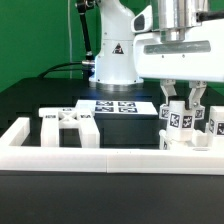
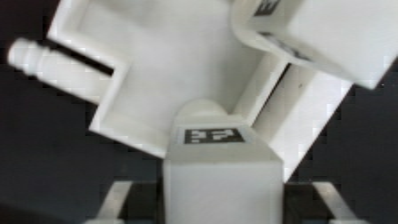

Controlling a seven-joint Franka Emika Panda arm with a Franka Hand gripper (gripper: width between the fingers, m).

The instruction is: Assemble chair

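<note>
A white robot arm [image 1: 113,45] stands at the back of a dark surface [image 1: 30,100]; its two-finger gripper [image 1: 183,114] hangs low on the exterior view's right. The jaws are clenched on a blocky white plastic chair piece [image 1: 183,123] that carries black-and-white square tags, with one finger on each side of it. The piece stands upright among a few more white tagged parts [image 1: 211,124] on that side; whether its foot rests on the surface cannot be told.

Seen from the wrist, the same held piece [image 2: 222,175] rises through the middle of the picture with a square tag near its tip. Just beyond it lies a flat white plastic panel [image 2: 169,85], tilted, with a short round peg [image 2: 45,58] sticking out of one edge; whether piece and panel touch cannot be told.

On the exterior view's left, a second cluster of white chair parts [image 1: 65,122] lies well apart from the gripper. The marker board [image 1: 113,105] lies flat between the two groups; a long white border rail [image 1: 100,157] runs along the front edge.
</note>
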